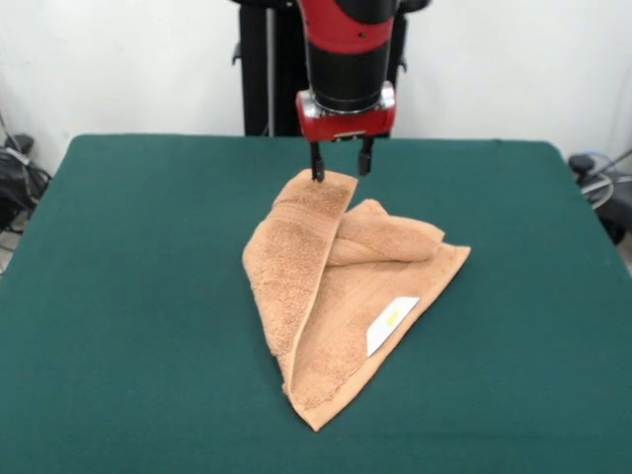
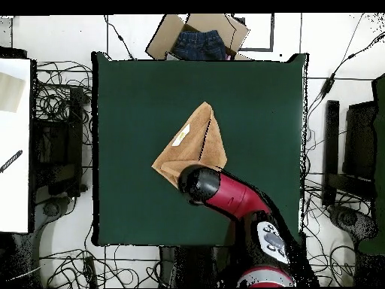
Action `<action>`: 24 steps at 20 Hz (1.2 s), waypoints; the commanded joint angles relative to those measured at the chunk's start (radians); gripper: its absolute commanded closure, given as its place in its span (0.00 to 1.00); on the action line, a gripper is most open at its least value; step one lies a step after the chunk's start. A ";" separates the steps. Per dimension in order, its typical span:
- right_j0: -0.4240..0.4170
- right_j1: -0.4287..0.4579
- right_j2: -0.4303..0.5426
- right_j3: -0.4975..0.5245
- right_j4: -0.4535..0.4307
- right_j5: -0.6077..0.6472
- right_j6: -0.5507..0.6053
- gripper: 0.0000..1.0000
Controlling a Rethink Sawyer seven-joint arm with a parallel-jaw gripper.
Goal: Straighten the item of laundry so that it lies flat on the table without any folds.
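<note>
Front view shows the gripper (image 1: pixel 341 163) hanging straight down from the red and black arm (image 1: pixel 346 49), its two dark fingers (image 1: pixel 318 163) standing apart at the far corner of the towel (image 1: pixel 336 296). One finger touches or just overlaps the raised tip of cloth, the other stands clear beside it, so the jaws are spread and not clamped on anything I can confirm. The towel lies near the middle of the table (image 1: pixel 118 296), folded over itself into a rough triangle: a long flap runs from the far corner toward the near point, and a rumpled roll sits across the right side above the white label (image 1: pixel 392 324). That far corner is the top layer's free end, which is probably why the gripper sits there; pinching it and drawing it away would likely open the fold. Overhead view, the arm covers the corner where the gripper works, and the towel (image 2: pixel 197 143) shows as a wedge on the green top (image 2: pixel 135 98), well apart from every edge. A cardboard box (image 2: pixel 197 38) with dark clothing sits beyond the table.
</note>
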 commanded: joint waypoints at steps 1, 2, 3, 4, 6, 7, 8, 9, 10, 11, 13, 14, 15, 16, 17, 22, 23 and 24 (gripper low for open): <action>0.020 0.039 0.074 -0.028 -0.033 -0.053 0.168 0.00; 0.021 0.040 0.073 -0.031 -0.034 -0.051 0.167 0.00; 0.023 0.041 0.072 -0.034 -0.035 -0.048 0.167 0.00; 0.021 0.040 0.074 -0.033 -0.036 -0.048 0.166 0.00; 0.019 0.039 0.077 -0.029 -0.037 -0.048 0.165 0.00; 0.019 0.038 0.077 -0.029 -0.038 -0.047 0.165 0.00; 0.021 0.037 0.077 -0.031 -0.037 -0.043 0.166 0.00; 0.021 0.036 0.077 -0.031 -0.038 -0.042 0.165 0.00; 0.021 0.035 0.077 -0.031 -0.039 -0.041 0.163 0.00; 0.019 0.035 0.079 -0.030 -0.039 -0.041 0.161 0.00; 0.017 0.037 0.081 -0.031 -0.040 -0.043 0.158 0.00; 0.018 0.037 0.080 -0.032 -0.041 -0.043 0.159 0.00; 0.018 0.037 0.080 -0.032 -0.041 -0.043 0.158 0.00; 0.018 0.037 0.081 -0.032 -0.042 -0.043 0.158 0.00; 0.017 0.038 0.082 -0.032 -0.042 -0.045 0.158 0.00; 0.011 0.036 0.088 -0.027 -0.044 -0.061 0.153 0.00; 0.012 0.036 0.088 -0.025 -0.047 -0.069 0.154 0.00; 0.014 0.036 0.086 -0.024 -0.048 -0.074 0.156 0.00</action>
